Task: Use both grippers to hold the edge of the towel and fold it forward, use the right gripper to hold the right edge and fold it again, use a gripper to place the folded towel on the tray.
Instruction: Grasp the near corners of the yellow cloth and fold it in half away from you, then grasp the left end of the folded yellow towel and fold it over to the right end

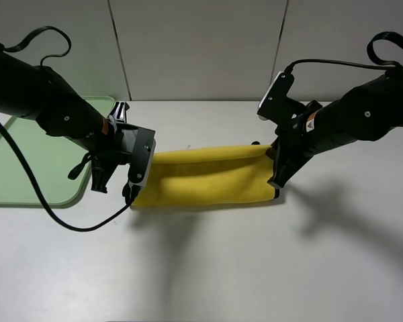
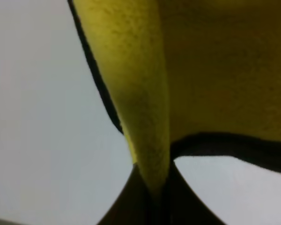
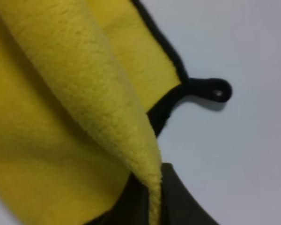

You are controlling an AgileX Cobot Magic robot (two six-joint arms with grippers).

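The yellow towel point(image 1: 208, 176) with black trim lies on the white table, partly folded, with its near edge lifted. My left gripper point(image 1: 131, 190) is shut on the towel's left edge; the left wrist view shows the yellow cloth point(image 2: 145, 108) pinched between the dark fingers point(image 2: 131, 201). My right gripper point(image 1: 277, 180) is shut on the right edge; the right wrist view shows the cloth point(image 3: 84, 122) pinched between the fingers point(image 3: 178, 201), with the black hanging loop point(image 3: 210, 90) lying on the table. The green tray point(image 1: 33, 168) sits at the left.
The white table point(image 1: 255, 268) spreads out in front of the towel. A grey wall stands behind. A black cable point(image 1: 60, 218) trails from the left arm over the table near the tray's front corner.
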